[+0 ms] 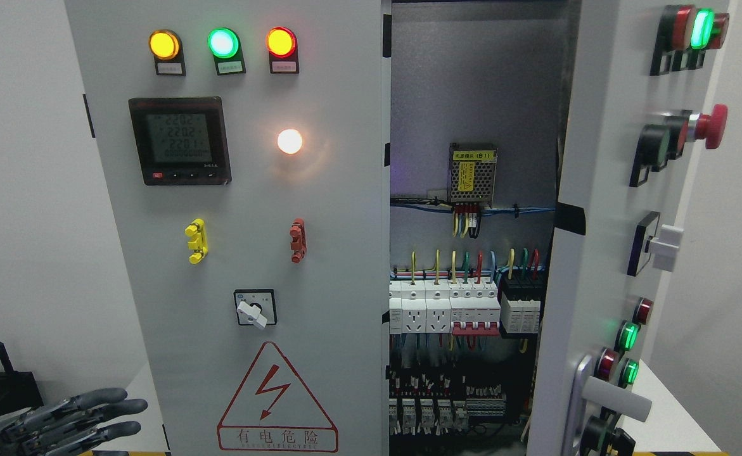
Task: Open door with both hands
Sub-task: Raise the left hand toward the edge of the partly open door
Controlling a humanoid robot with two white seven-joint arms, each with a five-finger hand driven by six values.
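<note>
left hand [60, 421]: grey metal fingers spread, holding nothing, low beside the cabinet | right hand: not seen | right grey sheet-metal door [605, 253]: stood swung open, wiring exposed | left grey panel door [250, 253]: looked closed | risk: fingers could have bumped the white rotary switch [253, 310]

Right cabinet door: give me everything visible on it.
The right cabinet door is pale grey, apparently painted metal, and swung open, seen edge-on. Its face carries indicator lamps, three lit green, a red mushroom button, a white rotary knob and a white bar handle low down. Nothing touches it; the left hand rests far left.
</note>
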